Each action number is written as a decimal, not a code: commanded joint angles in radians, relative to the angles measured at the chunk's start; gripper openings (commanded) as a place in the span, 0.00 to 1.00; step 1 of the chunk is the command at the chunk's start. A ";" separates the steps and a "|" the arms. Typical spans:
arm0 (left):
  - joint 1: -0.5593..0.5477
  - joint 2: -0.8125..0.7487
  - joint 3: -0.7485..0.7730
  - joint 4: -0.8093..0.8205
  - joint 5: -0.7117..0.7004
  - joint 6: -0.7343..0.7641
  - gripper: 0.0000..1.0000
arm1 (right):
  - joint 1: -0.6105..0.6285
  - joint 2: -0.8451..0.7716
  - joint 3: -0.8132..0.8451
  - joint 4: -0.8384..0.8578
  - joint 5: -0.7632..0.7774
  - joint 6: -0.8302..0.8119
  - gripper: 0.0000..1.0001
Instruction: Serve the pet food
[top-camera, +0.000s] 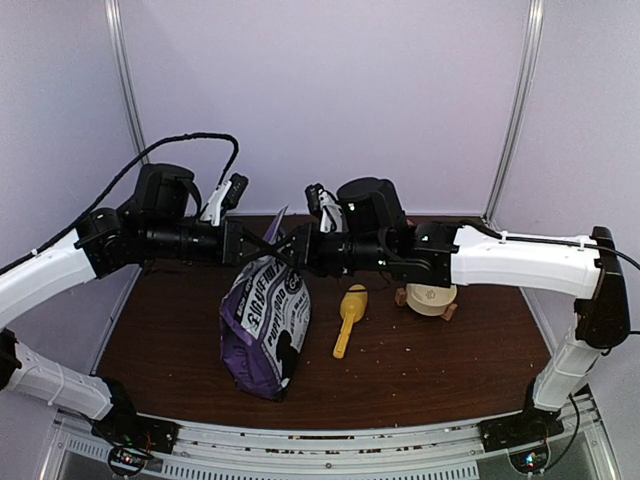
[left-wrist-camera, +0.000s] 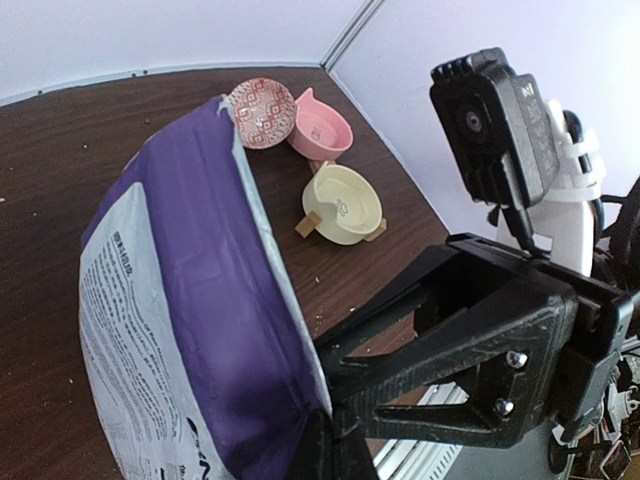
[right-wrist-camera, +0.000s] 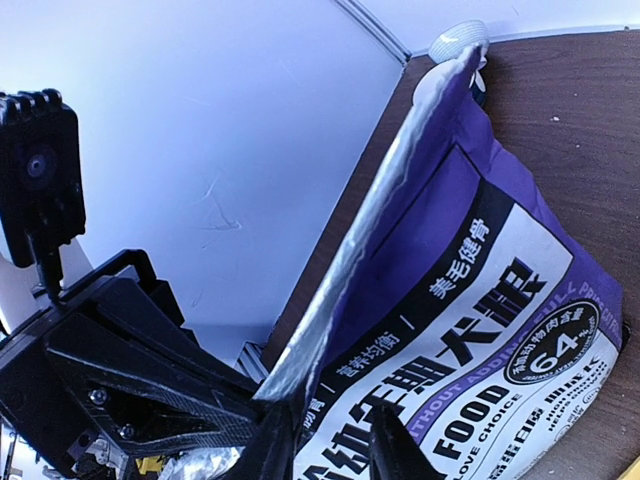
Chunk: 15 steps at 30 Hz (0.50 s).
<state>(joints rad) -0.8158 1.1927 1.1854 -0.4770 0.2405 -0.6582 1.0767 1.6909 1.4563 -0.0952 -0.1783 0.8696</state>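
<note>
Jaws of the left gripper (top-camera: 258, 246) were pressed together on the top edge of the purple dog-food bag (top-camera: 262, 320), at the corner nearest that arm; the bag stood upright on the dark wooden table (top-camera: 440, 360), left of centre, with its printed face turned toward the arm bases and its silver-lined rim pulled up into a ridge between the two grippers; the pet food itself could not be seen in any view, since the inside of the bag was hidden; the right gripper (top-camera: 288, 246) met the same rim from the opposite side, its fingers standing on either side of the rim with bag material between them, and whether they pinched it I could not tell; a yellow plastic scoop (top-camera: 347, 320) lay flat on the table just right of the bag, apart from it, its handle pointing toward the near edge; farther right a cream bowl (top-camera: 430, 298) on a small wooden stand sat partly under the right arm; beyond it, in the left wrist view, a pink bowl (left-wrist-camera: 322, 128) sat just beside a red-and-white patterned dish (left-wrist-camera: 263, 112).
</note>
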 joint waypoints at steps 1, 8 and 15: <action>-0.010 -0.024 -0.007 0.102 0.077 0.021 0.00 | 0.008 0.037 0.026 0.098 -0.128 -0.023 0.29; -0.011 -0.038 -0.007 0.121 0.079 0.032 0.00 | 0.008 0.063 0.041 0.113 -0.163 -0.023 0.16; -0.015 -0.054 -0.003 0.123 0.049 0.040 0.00 | 0.010 0.083 0.059 0.094 -0.169 -0.041 0.00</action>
<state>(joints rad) -0.8040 1.1629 1.1778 -0.4877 0.2195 -0.6388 1.0641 1.7340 1.4860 -0.0177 -0.2775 0.8581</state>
